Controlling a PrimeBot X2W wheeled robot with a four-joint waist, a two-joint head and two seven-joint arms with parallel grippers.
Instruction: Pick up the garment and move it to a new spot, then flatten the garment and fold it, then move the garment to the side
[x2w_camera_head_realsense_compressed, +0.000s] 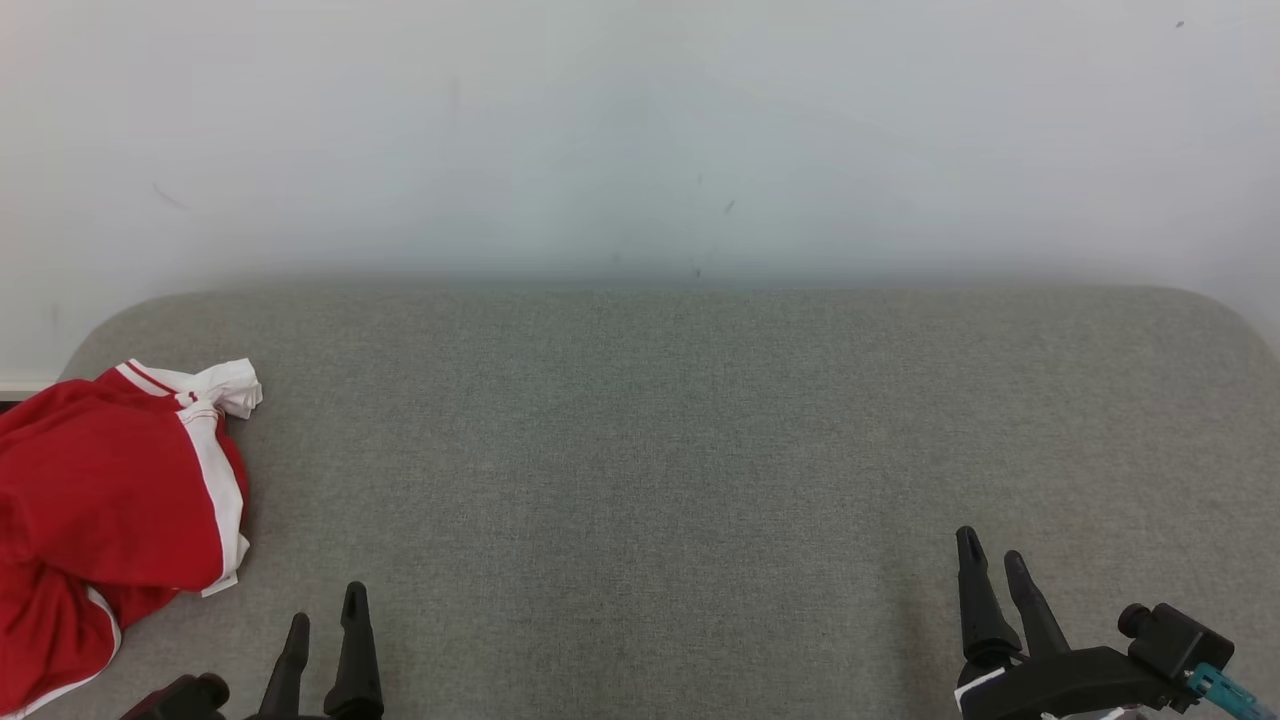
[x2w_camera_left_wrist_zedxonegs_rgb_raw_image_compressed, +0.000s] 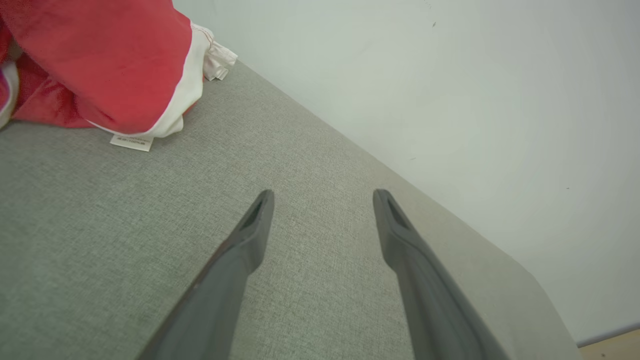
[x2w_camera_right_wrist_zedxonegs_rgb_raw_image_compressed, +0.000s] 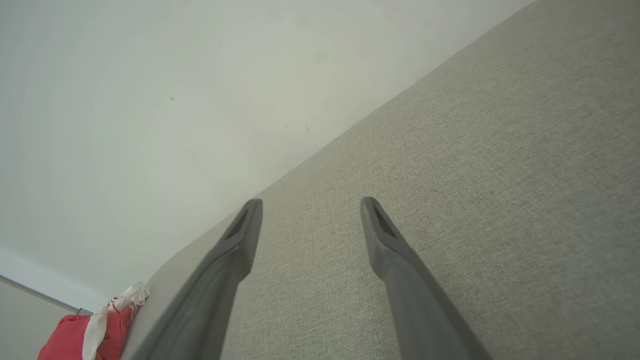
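A crumpled red garment with white trim lies bunched at the grey fabric table's left edge; the left gripper and right gripper wait empty, fingers spread, seemingly ready to reach.

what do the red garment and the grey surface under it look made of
Red garment: soft matte cloth with white trim, judging by limp folds and a sewn-in label; the fibre is unclear. Grey surface: matte woven fabric, likely upholstery, with a fine flecked weave.
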